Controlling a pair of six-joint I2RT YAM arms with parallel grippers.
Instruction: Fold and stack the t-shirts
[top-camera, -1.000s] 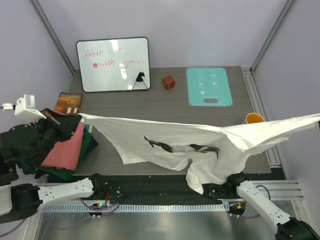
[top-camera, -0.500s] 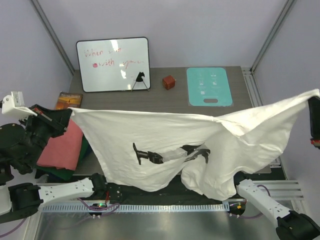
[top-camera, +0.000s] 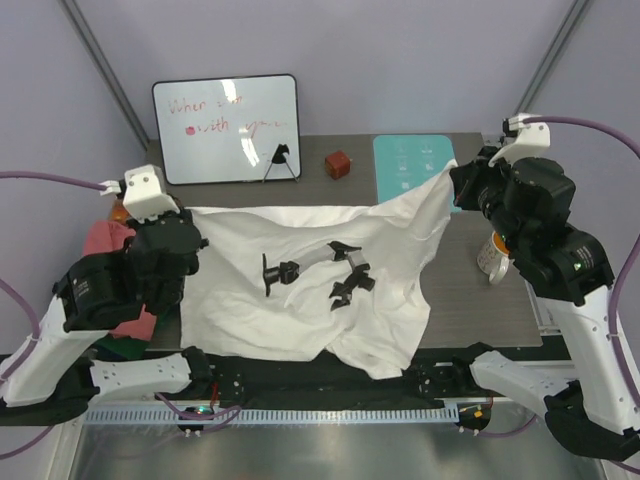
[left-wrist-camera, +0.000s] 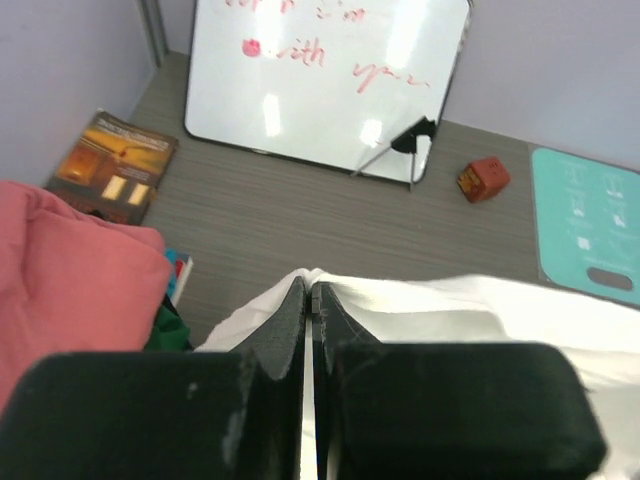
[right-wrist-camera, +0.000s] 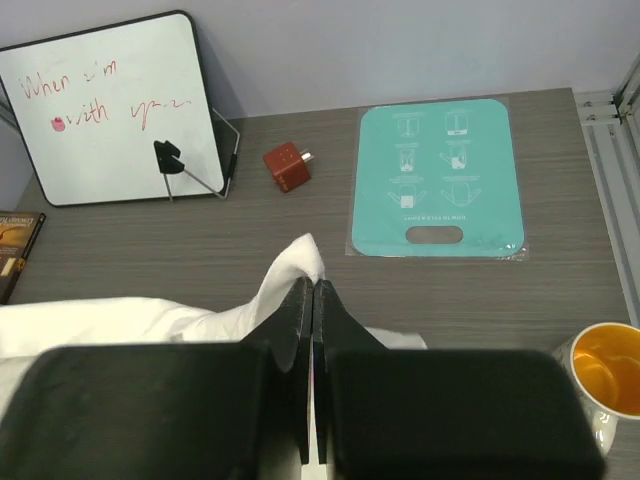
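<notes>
A large white t-shirt (top-camera: 300, 300) with a black print is held up in the air over the table's middle, its near hem hanging over the front edge. My left gripper (top-camera: 186, 222) is shut on its far left corner, a thin fold of white cloth (left-wrist-camera: 480, 310) pinched at the tips (left-wrist-camera: 310, 290). My right gripper (top-camera: 457, 180) is shut on the far right corner, which stands up in a peak (right-wrist-camera: 300, 258) above the closed fingertips (right-wrist-camera: 312, 285). A salmon-pink t-shirt (left-wrist-camera: 70, 270) lies on a dark green one (left-wrist-camera: 165, 330) at the left, partly hidden under my left arm (top-camera: 105, 240).
A whiteboard (top-camera: 227, 128) stands at the back left with a red-brown cube (top-camera: 338, 163) beside it. The teal mat (top-camera: 415, 170) lies at the back right. An orange-lined cup (right-wrist-camera: 600, 375) stands by the right edge. A book (left-wrist-camera: 110, 165) lies far left.
Both arms swung in from the sides and toward the back, bringing the white t-shirt's right corner down, with the shirt still stretched in the air. Both grips held.
</notes>
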